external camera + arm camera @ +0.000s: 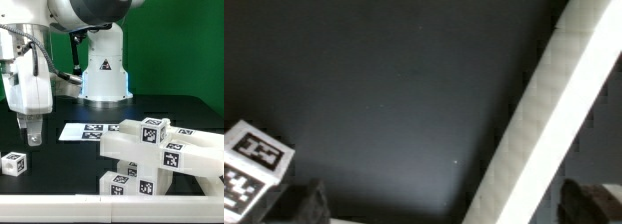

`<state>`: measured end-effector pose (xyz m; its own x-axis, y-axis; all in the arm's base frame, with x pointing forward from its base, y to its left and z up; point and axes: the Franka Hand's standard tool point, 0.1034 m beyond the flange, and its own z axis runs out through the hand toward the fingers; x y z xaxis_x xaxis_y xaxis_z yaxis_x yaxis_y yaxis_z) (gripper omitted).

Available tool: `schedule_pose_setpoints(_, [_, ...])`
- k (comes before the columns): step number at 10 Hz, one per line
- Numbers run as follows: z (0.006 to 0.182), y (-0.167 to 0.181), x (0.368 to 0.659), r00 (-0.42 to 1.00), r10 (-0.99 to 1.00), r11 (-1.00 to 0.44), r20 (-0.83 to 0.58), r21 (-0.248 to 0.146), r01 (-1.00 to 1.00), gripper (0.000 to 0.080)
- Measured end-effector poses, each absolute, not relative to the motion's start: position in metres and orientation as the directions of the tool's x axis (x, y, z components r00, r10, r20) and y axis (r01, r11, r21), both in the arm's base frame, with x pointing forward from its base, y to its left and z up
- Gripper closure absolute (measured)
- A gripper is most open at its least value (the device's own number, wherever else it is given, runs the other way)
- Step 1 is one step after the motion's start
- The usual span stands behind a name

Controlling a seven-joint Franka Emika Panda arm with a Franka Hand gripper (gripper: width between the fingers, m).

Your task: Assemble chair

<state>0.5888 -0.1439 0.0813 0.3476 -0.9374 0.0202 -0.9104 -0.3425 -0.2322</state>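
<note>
Near edge of the black bench: joined white tagged chair parts toward the exterior view's right | a loose tagged cube at the left | above the cube: claw released, holding nothing | behind: the marker board lying flat.

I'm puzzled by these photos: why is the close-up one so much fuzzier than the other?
Wrist view: very close, so the gripper fingers look soft and blurred. Exterior view: sharper, with glare on the glossy robot arm and the black table swallowing shadows.
</note>
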Motion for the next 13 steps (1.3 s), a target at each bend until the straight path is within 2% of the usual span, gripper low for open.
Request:
schedule_pose_setpoints(2, [0.079, -0.144, 0.586, 0.335, -0.942, -0.326, 0.000, -0.226, -0.918, 0.0151])
schedule_pose_setpoints(4, [0.074, -0.149, 0.576, 0.175, -0.968, -0.149, -0.182, -0.149, -0.978, 0.0151])
schedule_pose_setpoints(6, [0.061, -0.163, 0.570, 0.137, -0.984, -0.117, -0.114, -0.170, -0.979, 0.0151])
schedule_pose_setpoints(9, [0.057, -0.162, 0.565, 0.125, -0.983, -0.104, -0.134, -0.154, -0.983, 0.0151])
schedule_pose_setpoints(11, [0.040, -0.177, 0.545, 0.043, -0.982, -0.023, -0.184, -0.111, -0.994, 0.0151])
schedule_pose_setpoints(13, [0.035, -0.187, 0.537, 0.013, -0.982, 0.007, -0.190, -0.102, -0.995, 0.0151])
